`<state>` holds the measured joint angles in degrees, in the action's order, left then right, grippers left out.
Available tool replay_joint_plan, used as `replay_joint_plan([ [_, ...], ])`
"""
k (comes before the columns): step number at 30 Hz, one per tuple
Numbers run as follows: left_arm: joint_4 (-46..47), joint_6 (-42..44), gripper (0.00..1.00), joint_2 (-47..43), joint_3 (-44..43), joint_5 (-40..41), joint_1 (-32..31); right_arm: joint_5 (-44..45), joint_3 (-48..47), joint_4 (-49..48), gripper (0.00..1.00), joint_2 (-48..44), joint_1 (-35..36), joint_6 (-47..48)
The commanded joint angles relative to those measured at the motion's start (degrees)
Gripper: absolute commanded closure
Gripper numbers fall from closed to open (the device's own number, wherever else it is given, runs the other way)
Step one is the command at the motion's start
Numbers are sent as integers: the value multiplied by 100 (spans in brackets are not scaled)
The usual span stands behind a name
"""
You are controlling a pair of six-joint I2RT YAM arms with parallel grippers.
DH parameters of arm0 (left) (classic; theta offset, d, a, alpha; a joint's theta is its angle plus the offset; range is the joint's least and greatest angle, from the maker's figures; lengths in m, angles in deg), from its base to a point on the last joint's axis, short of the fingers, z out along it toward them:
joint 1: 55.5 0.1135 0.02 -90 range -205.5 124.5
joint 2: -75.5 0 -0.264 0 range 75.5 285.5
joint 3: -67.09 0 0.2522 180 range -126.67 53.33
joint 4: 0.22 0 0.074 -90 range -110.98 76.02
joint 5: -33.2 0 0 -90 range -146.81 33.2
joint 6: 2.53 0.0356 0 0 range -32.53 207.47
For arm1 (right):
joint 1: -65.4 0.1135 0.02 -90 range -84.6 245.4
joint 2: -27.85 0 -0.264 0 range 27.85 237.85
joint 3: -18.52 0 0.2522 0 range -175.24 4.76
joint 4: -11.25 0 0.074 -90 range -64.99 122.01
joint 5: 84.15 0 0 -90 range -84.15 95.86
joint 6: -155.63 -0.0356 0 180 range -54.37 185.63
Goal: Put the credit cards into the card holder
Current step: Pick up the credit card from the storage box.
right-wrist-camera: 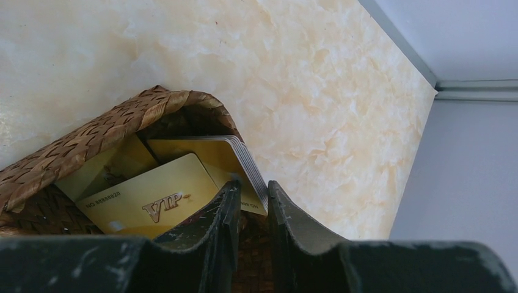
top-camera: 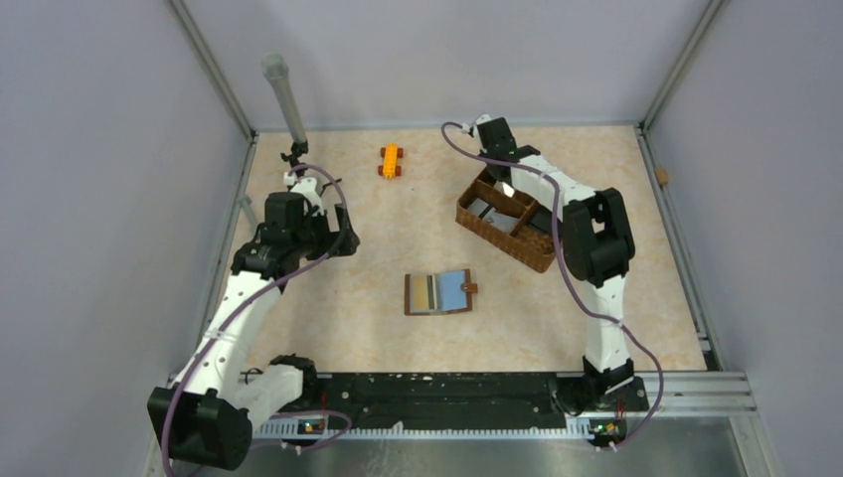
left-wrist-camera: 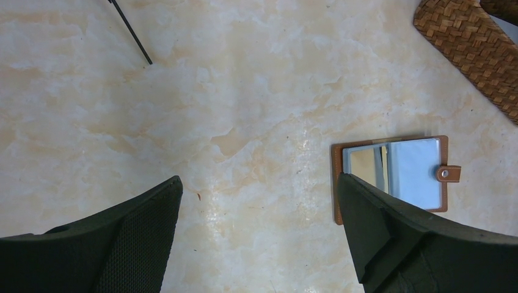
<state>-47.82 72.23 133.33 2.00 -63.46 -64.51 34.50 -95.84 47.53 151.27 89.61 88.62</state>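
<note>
A: cards (right-wrist-camera: 160, 201)?
B: leaning in basket (right-wrist-camera: 91, 137), stack edge inside my right gripper (right-wrist-camera: 251, 198), nearly closed, can't tell if clamped. holder (top-camera: 438, 292) open, near-left of basket. left gripper (left-wrist-camera: 259, 178) spread.

Your top view looks down from behind, sharing the card holder (top-camera: 438, 292) with left wrist, the basket (top-camera: 507, 243) with close-in right wrist.

Bright even light casts soft shadows (mild glare on the tabletop (left-wrist-camera: 303, 144)).
</note>
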Motion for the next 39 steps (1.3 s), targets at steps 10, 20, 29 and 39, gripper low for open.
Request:
replay_joint_plan([
  [10,150,39,1,18,24,-124,31,255,-206,-7,80,-352,-34,92],
  [20,148,39,1,27,26,-151,31,334,-197,-3,85,-479,-28,143],
  [29,155,39,1,19,22,-161,31,399,-231,82,90,-587,-25,193],
  [39,157,39,1,10,21,-196,31,65,-360,555,91,-902,-23,-45],
])
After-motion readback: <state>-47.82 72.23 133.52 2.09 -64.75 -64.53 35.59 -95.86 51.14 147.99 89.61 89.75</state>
